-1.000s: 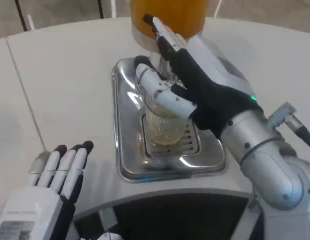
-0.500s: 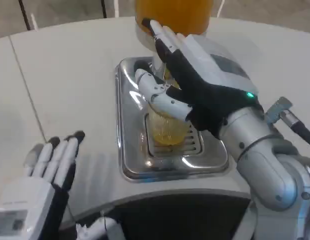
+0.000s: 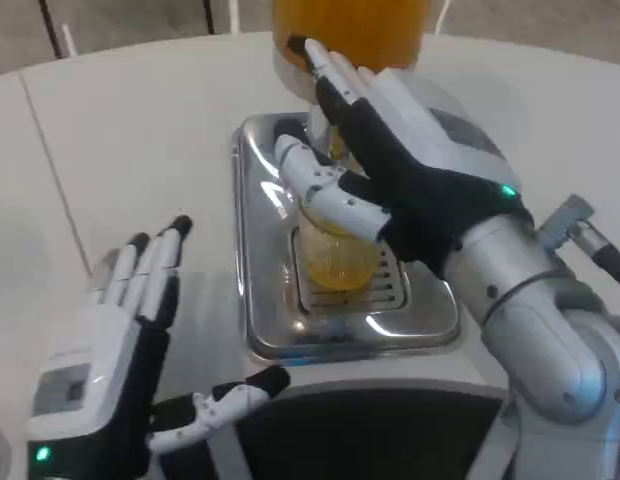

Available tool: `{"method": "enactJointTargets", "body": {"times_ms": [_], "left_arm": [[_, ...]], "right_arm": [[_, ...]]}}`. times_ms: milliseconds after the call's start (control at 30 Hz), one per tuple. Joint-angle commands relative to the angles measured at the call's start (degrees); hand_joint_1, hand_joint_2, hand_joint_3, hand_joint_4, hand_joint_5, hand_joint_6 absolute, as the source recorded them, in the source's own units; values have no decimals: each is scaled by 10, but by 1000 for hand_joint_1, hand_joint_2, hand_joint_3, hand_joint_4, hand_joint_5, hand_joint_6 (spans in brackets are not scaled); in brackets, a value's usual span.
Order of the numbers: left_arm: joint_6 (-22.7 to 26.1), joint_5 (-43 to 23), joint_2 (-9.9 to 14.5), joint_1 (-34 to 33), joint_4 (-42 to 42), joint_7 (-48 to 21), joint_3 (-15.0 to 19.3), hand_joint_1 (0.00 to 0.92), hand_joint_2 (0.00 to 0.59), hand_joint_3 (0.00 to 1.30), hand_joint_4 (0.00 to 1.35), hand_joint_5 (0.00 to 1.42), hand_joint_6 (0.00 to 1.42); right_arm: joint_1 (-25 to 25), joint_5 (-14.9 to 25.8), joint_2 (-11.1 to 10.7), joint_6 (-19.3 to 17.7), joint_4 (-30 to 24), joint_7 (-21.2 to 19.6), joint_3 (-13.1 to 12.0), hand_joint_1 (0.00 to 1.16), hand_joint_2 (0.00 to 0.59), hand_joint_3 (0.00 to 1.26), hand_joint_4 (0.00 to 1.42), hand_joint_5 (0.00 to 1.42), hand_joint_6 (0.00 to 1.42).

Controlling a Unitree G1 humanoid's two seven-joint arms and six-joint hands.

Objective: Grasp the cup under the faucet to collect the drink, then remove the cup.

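Note:
A clear cup (image 3: 335,255) holding yellow drink stands on the drip grate of the steel tray (image 3: 260,300), below the dispenser's orange tank (image 3: 350,30). My right hand (image 3: 390,170) is at the dispenser's faucet from the right, its thumb above the cup and its long fingers reaching up against the tank's base. The faucet is hidden behind that hand. My left hand (image 3: 120,340) hovers open at the lower left, palm side toward the tray, fingers spread and thumb pointing right, apart from the tray.
The tray sits on a white round table (image 3: 140,130) with a seam line running down its left side. The table's front edge curves just below the tray. My right forearm (image 3: 550,330) fills the lower right.
The drink level in the cup has risen. My left hand has lifted and moved forward toward the tray, thumb now out. The right hand stays at the faucet.

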Motion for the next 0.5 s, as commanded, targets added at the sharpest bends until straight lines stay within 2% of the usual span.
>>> {"method": "enactJointTargets", "body": {"times_ms": [33,333,433,500], "left_arm": [[4,-3,-10,-18,20,-7,-14,221,46,0,0,0,0],[15,1,-27,-59,42,-8,-35,223,45,0,0,0,0],[22,4,-35,-76,55,-7,-45,227,43,0,0,0,0],[26,2,-38,-85,62,-8,-49,230,42,0,0,0,0]], "right_arm": [[16,9,4,-17,5,15,6,0,572,5,0,0,3],[36,7,12,-26,2,-3,-8,0,572,6,0,0,6],[48,19,14,-34,-6,-14,-21,0,572,10,0,0,10],[69,31,21,-42,-15,-40,-36,0,572,12,0,0,12]]}}
